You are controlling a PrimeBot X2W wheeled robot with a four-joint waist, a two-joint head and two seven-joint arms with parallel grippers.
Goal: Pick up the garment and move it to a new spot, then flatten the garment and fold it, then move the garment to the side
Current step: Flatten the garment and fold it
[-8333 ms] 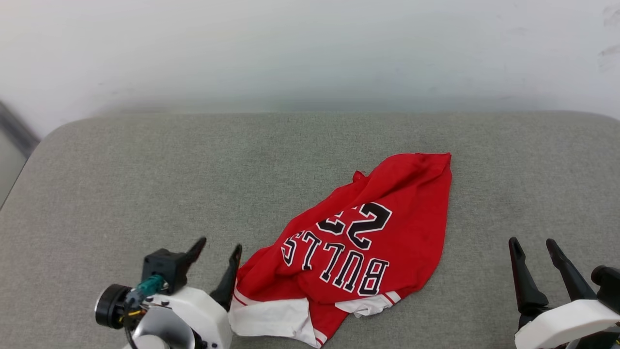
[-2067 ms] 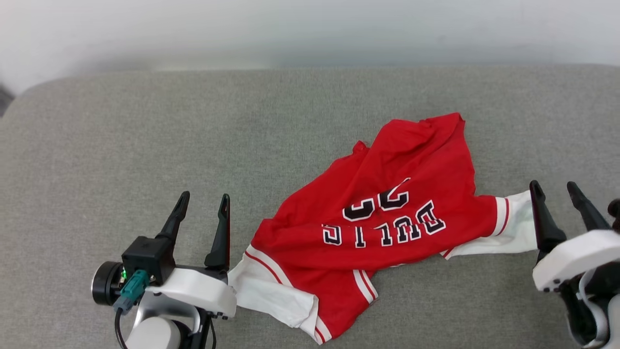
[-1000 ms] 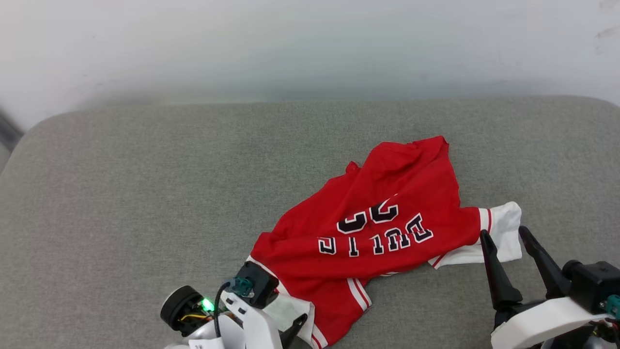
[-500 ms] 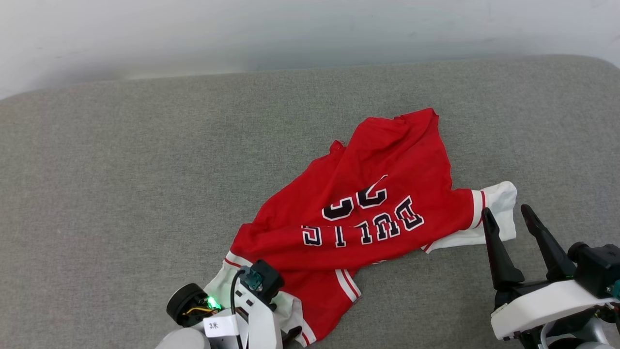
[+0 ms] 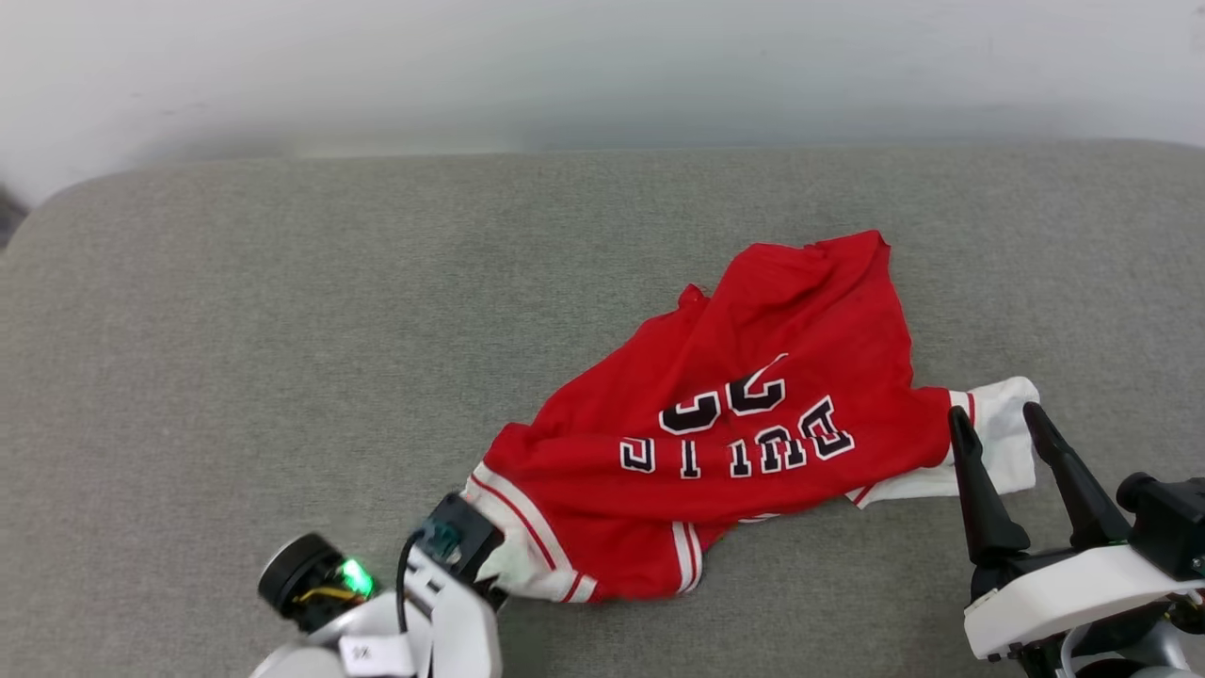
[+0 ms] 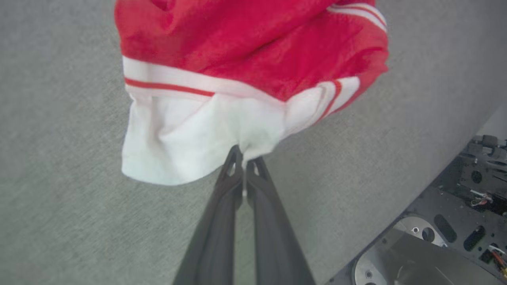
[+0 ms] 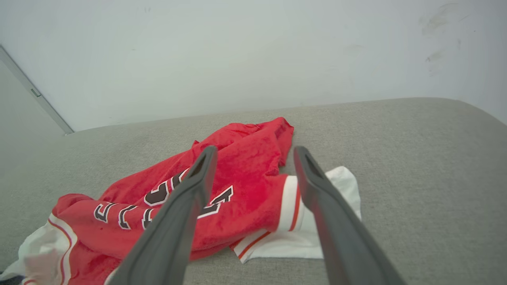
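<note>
The garment (image 5: pixel 744 414), a red jersey with white sleeves, striped trim and black lettering, lies crumpled on the grey cushion. My left gripper (image 6: pixel 243 156) is shut on the garment's (image 6: pixel 237 51) white left sleeve (image 6: pixel 186 134), pinching its edge and lifting it a little. In the head view that arm's wrist (image 5: pixel 452 546) covers the sleeve end. My right gripper (image 5: pixel 998 419) stands open, its fingers above the white right sleeve (image 5: pixel 1003 443). From the right wrist, the gripper (image 7: pixel 255 152) hovers well above the sleeve (image 7: pixel 336 194).
The grey cushion (image 5: pixel 282 358) stretches wide to the left and behind the garment. A pale wall (image 5: pixel 602 66) runs along the back. The robot's dark base (image 6: pixel 447 233) is visible at the cushion's near edge.
My left gripper has shut on the left sleeve. The right gripper stays open above the right sleeve. The camera has shifted.
</note>
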